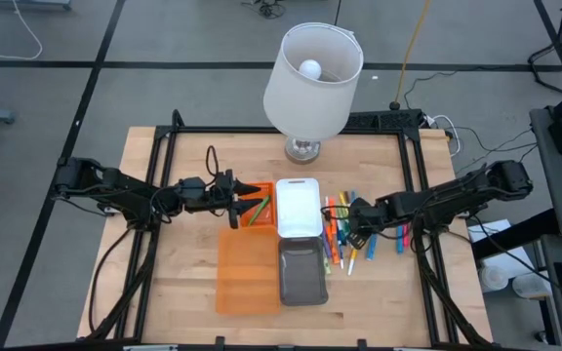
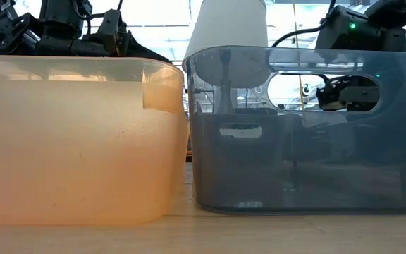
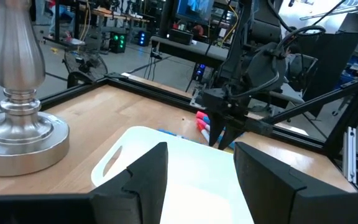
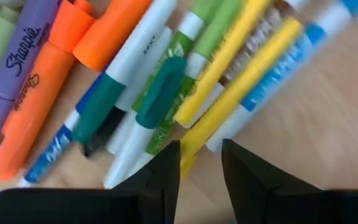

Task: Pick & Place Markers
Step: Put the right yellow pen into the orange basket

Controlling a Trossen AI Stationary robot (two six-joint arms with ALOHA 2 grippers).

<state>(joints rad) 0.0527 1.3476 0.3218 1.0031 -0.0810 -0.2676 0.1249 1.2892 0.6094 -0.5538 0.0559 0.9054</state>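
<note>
The markers (image 1: 342, 230) lie in a loose pile on the table, right of the white tray (image 1: 299, 190). In the right wrist view they show as orange, purple, green, teal, yellow and blue pens (image 4: 148, 93). My right gripper (image 1: 355, 230) (image 4: 201, 165) is low over the pile and open by a narrow gap, with the end of a yellow marker (image 4: 190, 148) between its fingertips. My left gripper (image 1: 239, 207) (image 3: 201, 168) is open and holds nothing. It hovers at the small orange tray (image 1: 261, 187), where green markers (image 1: 259, 209) lie. My right gripper comes at the pile slanting down from the table's right side. One finger (image 4: 166, 168) stands right beside the yellow marker's end (image 4: 188, 154); whether it touches, I cannot tell. The marker lies on the table among the others.
A lamp with a white shade (image 1: 312, 73) and a metal base (image 3: 17, 124) stands behind the trays. A large orange tray (image 1: 247, 273) and a grey tray (image 1: 302, 273) sit at the near side and fill most of the low view (image 2: 76, 141). A black frame (image 1: 261, 132) borders the table.
</note>
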